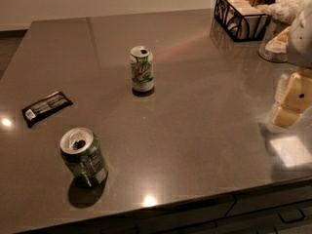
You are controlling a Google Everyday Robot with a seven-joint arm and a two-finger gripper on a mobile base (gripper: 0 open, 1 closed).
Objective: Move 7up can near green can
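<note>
The 7up can (142,69), white with green lettering and an opened silver top, stands upright near the middle of the dark countertop (195,116). The green can (84,157), dark green with an opened silver top, stands upright near the front left edge, well apart from the 7up can. My gripper (291,99), cream and white, hangs over the right side of the counter, far to the right of both cans and holding nothing that I can see.
A black snack bar wrapper (46,107) lies flat at the left. A black wire basket (241,14) with napkins stands at the back right, next to a glass jar (274,45). The counter's front edge runs just below the green can.
</note>
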